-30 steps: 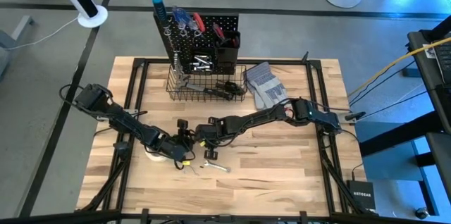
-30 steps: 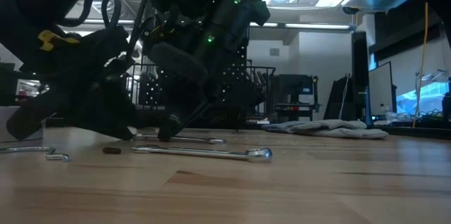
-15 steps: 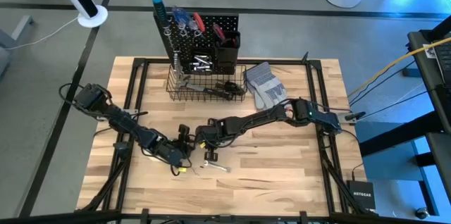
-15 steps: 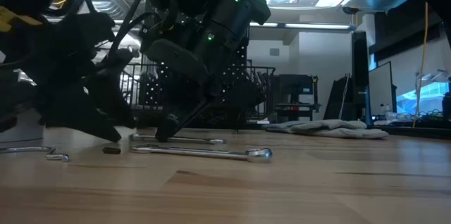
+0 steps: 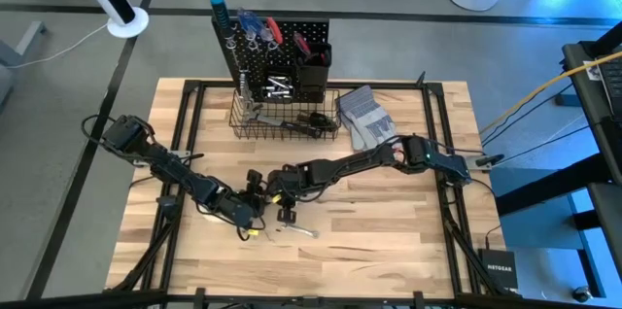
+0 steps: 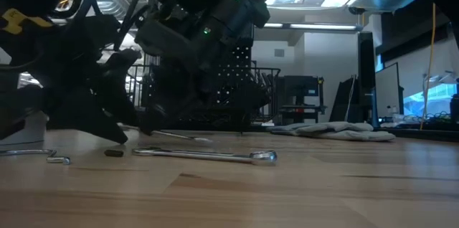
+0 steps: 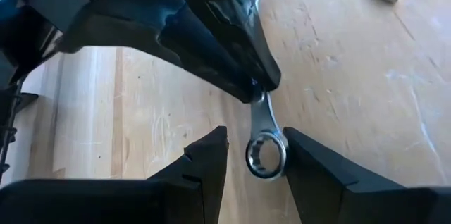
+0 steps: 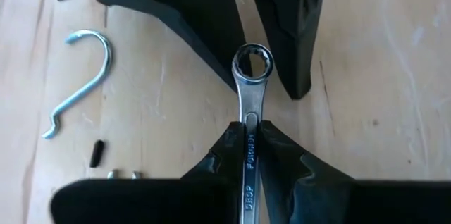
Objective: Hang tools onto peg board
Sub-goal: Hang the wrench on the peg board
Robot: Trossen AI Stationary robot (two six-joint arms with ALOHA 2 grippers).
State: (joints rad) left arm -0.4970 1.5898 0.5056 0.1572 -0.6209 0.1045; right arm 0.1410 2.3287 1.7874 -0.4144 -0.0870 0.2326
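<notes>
A small silver wrench [image 8: 248, 111] sits in my shut right gripper [image 8: 251, 129], near the table's middle [image 5: 274, 192]. Its ring end [image 7: 266, 157] points at my left gripper [image 7: 255, 136], which is open. The left gripper's fingers stand on either side of the ring; whether they touch it I cannot tell. A longer silver wrench [image 6: 208, 155] lies flat on the table nearby. The black peg board [image 5: 277, 42] stands upright at the far edge, with a wire basket [image 5: 285, 115] at its base holding more tools. My right gripper pinches the small wrench between its two fingers by the shank [image 8: 249, 120], a little behind the ring end. The fingers lie along the wrench, and the shank runs back between them. In the low view the wrench [image 6: 179, 135] is lifted clear of the table, almost level.
A loose silver hook [image 8: 84, 76] and small bits [image 8: 99, 152] lie on the wood beside the grippers. Grey gloves [image 5: 364, 115] rest to the right of the basket. Bare table shows along the near and right sides.
My right gripper has raised the small wrench off the table, where it lay a second ago. It has also shifted slightly toward the left gripper. My left gripper has shifted so that its open fingers flank the ring end.
</notes>
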